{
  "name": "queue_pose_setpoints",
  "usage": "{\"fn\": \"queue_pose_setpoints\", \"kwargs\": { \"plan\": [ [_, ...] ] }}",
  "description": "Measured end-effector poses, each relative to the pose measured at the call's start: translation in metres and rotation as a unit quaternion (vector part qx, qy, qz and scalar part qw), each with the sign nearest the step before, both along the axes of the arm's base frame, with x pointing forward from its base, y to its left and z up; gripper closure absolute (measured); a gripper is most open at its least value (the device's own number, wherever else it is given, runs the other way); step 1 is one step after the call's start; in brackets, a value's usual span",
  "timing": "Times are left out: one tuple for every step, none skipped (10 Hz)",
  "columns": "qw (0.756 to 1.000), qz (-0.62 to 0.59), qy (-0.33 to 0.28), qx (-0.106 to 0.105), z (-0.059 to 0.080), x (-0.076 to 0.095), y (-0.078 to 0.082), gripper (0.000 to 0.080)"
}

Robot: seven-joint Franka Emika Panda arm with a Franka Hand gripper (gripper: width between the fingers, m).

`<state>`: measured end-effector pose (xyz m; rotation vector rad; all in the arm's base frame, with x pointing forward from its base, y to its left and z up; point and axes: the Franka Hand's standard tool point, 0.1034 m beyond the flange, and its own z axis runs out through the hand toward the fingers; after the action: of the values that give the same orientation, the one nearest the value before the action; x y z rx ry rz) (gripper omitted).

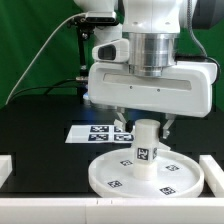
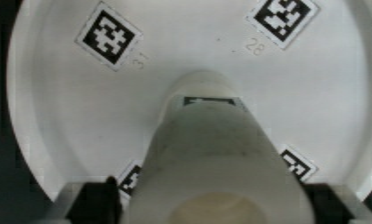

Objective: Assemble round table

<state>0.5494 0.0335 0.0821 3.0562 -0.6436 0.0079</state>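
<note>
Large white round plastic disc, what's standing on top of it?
A short white cylindrical post stands upright near the middle of the disc, among black-and-white square tags. The post covers its own joint with the disc.

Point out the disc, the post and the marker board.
Disc (image 1: pixel 102 172): exterior view, bare top face near the rim.
Post (image 1: pixel 146 150): exterior view, its side wall at the tag.
Marker board (image 1: pixel 84 132): exterior view, white end on the exterior view's left.
</note>
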Motion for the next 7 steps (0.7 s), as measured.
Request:
{"fn": "queue_pose_setpoints", "kwargs": {
  "plan": [
    [1.0,-0.002,0.0,0.0,0.0,0.0,0.0,0.0393],
    [0.999,-0.051,-0.001,0.001,0.0,0.0,0.001,0.0393],
    [0.996,-0.087,-0.001,0.001,-0.001,0.0,0.001,0.0393],
    [0.994,-0.112,-0.003,0.001,-0.001,0.0,0.0,0.0393],
    [0.987,-0.157,-0.014,0.0,-0.001,0.004,-0.001,0.0393],
    [0.978,-0.208,-0.026,0.0,-0.001,0.008,-0.001,0.0393],
    [0.965,-0.258,-0.036,0.002,-0.002,0.012,0.001,0.0393]
  ]
}}
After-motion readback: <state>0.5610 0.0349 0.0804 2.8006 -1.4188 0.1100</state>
